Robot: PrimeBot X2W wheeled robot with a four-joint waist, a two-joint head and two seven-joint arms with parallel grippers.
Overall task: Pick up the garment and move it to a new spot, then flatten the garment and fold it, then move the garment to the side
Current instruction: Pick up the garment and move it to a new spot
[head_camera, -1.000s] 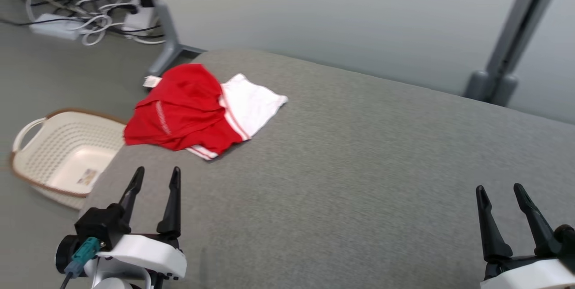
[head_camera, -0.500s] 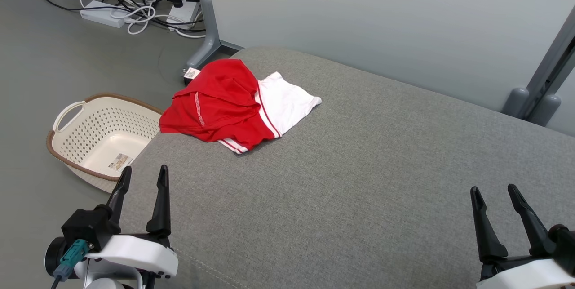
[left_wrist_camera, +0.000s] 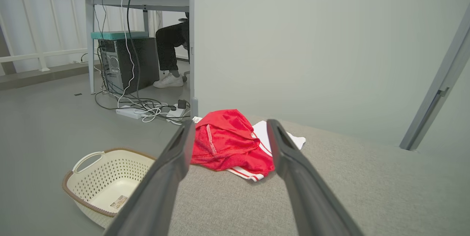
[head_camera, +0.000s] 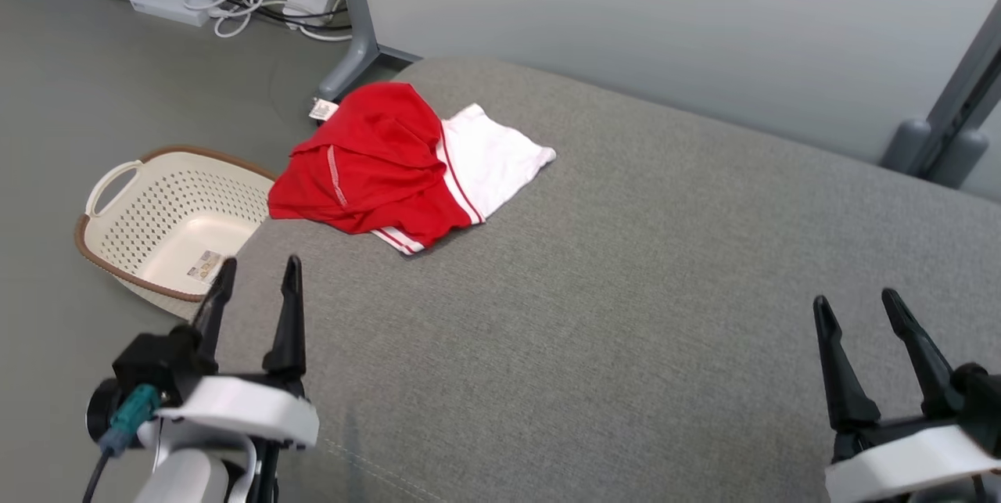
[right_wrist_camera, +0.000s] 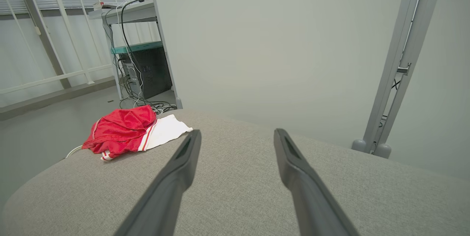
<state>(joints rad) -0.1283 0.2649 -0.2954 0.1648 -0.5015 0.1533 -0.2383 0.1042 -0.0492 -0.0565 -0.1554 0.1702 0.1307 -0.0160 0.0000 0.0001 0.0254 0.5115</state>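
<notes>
Lying rumpled at upper left is one red-and-white garment. Two grippers, left gripper and right gripper, gape empty.

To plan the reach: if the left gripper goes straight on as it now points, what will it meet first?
Probably the garment, framed between the left gripper's open fingers; the cushion before it looks bare, but depth is unclear.
</notes>
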